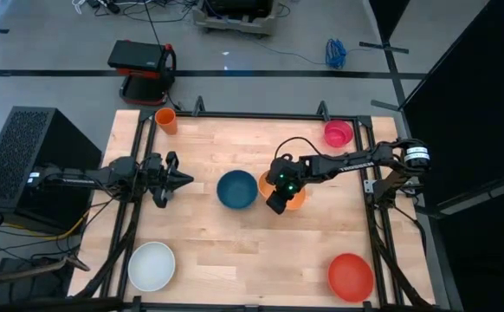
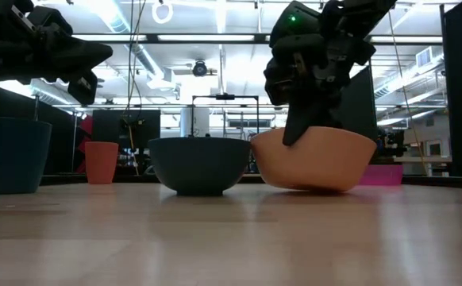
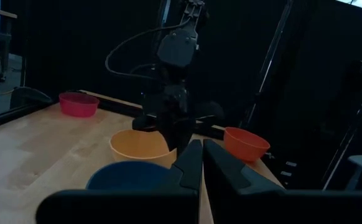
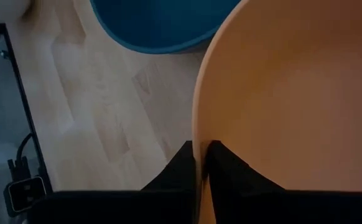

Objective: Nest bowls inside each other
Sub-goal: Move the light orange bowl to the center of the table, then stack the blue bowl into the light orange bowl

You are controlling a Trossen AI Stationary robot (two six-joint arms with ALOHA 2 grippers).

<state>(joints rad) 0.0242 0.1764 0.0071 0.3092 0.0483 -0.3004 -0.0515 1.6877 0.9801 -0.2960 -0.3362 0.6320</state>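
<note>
The orange bowl (image 1: 297, 201) sits mid-table, right beside the dark teal bowl (image 1: 236, 189). My right gripper (image 4: 199, 152) reaches in from the table's right and is shut on the orange bowl's rim. The pink bowl (image 1: 339, 133) rests at the far right, the red bowl (image 1: 351, 277) at the near right and the white bowl (image 1: 151, 265) at the near left, each on its base. My left gripper (image 1: 183, 180) hovers shut at the table's left, pointing toward the teal bowl and touching nothing. My right gripper pinches the orange bowl's rim (image 4: 198, 134) on the side toward the teal bowl, one finger (image 4: 231, 168) inside the bowl and one (image 4: 178, 171) outside. The fingers slant down from above. The bowl (image 2: 326, 159) rests on the table on its base, slightly tilted.
An orange cup (image 1: 166, 120) stands at the far left corner. A dark blue cup (image 2: 13, 155) shows at the left in the low view. Bare wood lies between the white and red bowls along the near edge.
</note>
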